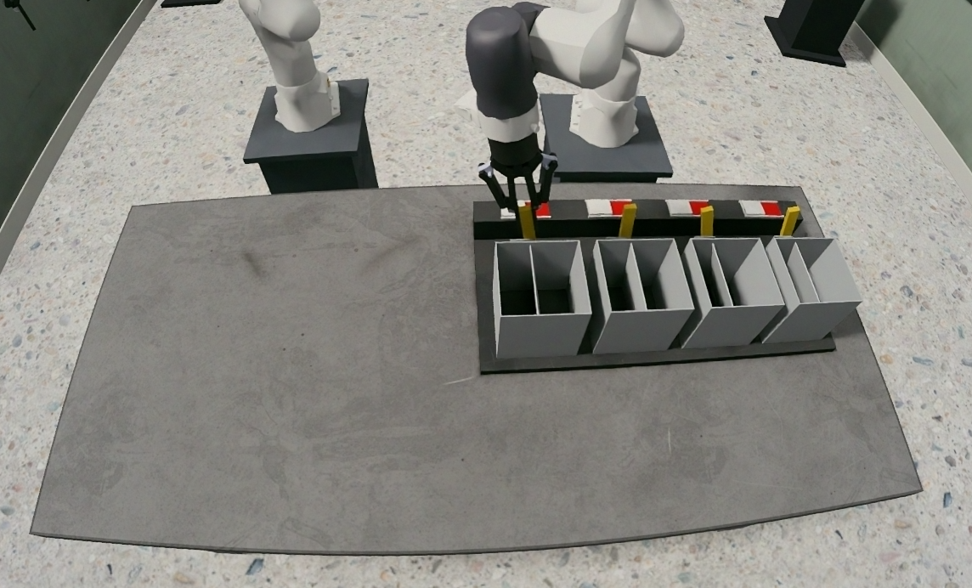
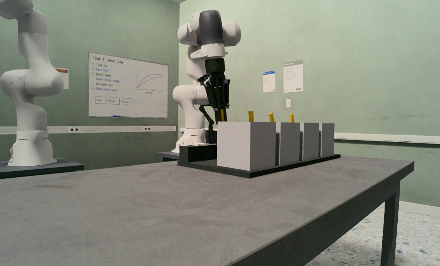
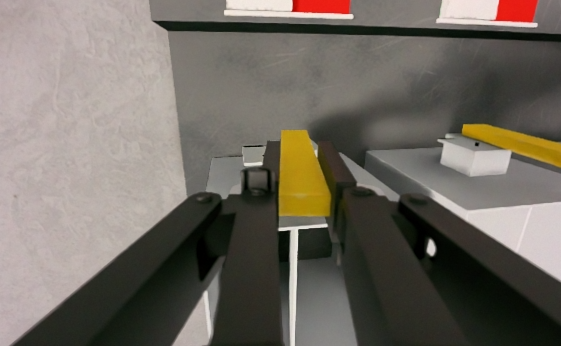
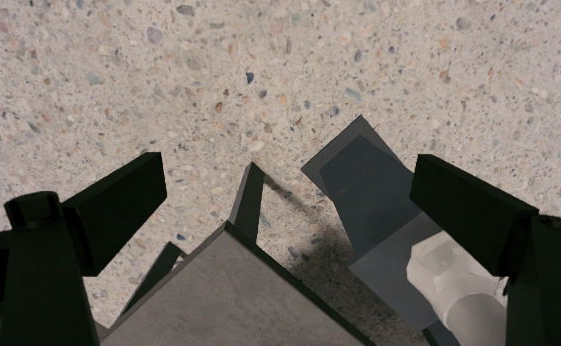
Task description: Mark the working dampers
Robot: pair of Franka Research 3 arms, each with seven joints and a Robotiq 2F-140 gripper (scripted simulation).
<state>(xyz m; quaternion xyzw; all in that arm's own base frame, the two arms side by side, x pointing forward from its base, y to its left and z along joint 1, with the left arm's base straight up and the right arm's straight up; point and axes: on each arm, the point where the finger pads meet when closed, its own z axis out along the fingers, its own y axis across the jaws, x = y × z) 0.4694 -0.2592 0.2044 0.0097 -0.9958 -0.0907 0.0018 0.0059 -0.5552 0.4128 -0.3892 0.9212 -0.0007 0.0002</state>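
Four grey dampers point(image 1: 540, 337) point(image 1: 642, 330) point(image 1: 734, 325) point(image 1: 807, 321) stand in a row behind their sliders. My left gripper point(image 1: 526, 213) point(image 2: 222, 115) point(image 3: 298, 162) is shut on the yellow lever point(image 1: 528, 229) point(image 3: 305, 200) of the leftmost damper, one finger on each side. The other levers point(image 1: 627, 220) point(image 1: 706, 220) point(image 1: 789, 220) stand free, the two rightmost leaning in the exterior view. The sliders show red point(image 1: 543, 210) point(image 1: 621, 207) point(image 1: 698, 207) point(image 1: 770, 208) beside white covers; two are partly visible in the left wrist view. My right gripper point(image 4: 289, 175) is open and empty, away from the dampers.
A black base point(image 1: 658, 362) point(image 2: 264, 172) carries the dampers, with a raised black rail point(image 1: 577, 228) along the sliders. Gaps between dampers are narrow. The grey table point(image 1: 292, 409) point(image 2: 132, 211) extends left of them. The right wrist view shows a table corner point(image 4: 223, 290), floor and a robot pedestal point(image 4: 368, 190).
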